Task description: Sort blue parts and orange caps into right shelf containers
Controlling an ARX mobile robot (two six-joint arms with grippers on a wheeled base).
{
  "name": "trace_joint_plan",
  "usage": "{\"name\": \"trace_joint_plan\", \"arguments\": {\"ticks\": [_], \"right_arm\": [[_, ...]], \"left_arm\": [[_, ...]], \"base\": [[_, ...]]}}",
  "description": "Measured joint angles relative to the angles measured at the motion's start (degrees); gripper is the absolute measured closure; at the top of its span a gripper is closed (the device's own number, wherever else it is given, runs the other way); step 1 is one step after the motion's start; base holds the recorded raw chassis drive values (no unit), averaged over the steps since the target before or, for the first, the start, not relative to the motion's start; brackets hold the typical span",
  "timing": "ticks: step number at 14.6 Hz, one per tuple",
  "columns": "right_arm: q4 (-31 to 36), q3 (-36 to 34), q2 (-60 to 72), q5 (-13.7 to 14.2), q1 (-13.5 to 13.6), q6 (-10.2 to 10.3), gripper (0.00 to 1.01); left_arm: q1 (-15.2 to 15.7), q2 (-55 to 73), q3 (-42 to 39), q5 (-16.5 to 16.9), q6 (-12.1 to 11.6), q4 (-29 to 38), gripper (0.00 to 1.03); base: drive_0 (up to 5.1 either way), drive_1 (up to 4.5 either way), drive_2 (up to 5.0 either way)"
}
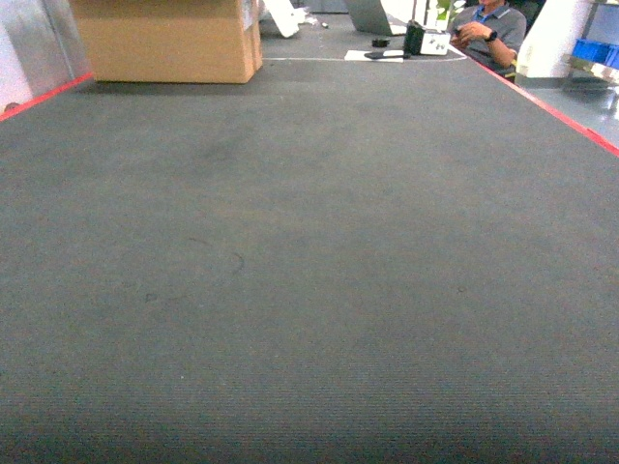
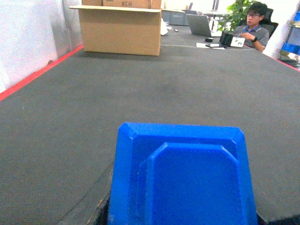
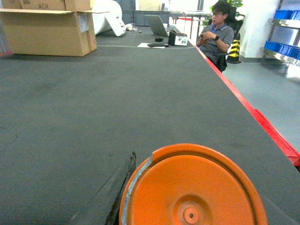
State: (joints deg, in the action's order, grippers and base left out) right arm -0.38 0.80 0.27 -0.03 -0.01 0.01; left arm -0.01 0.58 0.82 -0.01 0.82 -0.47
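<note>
A blue part (image 2: 187, 183) fills the bottom of the left wrist view, close to the camera, stepped face up. My left gripper (image 2: 183, 211) is shut on it, and only a dark finger (image 2: 91, 204) shows beside it. In the right wrist view an orange cap (image 3: 192, 192), round and rimmed, sits the same way in my right gripper (image 3: 190, 213), which is shut on it; one finger (image 3: 110, 194) shows at its left. Blue shelf containers (image 3: 276, 45) stand on a rack far right, also seen in the head view (image 1: 592, 50). Neither gripper shows in the head view.
The dark grey table (image 1: 309, 251) has red edges (image 3: 262, 124). A large cardboard box (image 1: 164, 39) stands at the far left. A seated person (image 1: 493, 29), a laptop (image 3: 157, 24) and small devices are at the far end. Open floor lies beyond the right edge.
</note>
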Motion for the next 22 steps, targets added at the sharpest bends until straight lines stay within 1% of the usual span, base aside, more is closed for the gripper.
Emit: {"name": "trace_joint_plan", "arguments": {"ticks": [22], "right_arm": [[0.02, 0.00, 0.00, 0.00, 0.00, 0.00, 0.57]], "left_arm": [[0.02, 0.00, 0.00, -0.02, 0.00, 0.04, 0.59]], "base": [[0.0, 0.00, 0.0]]}}
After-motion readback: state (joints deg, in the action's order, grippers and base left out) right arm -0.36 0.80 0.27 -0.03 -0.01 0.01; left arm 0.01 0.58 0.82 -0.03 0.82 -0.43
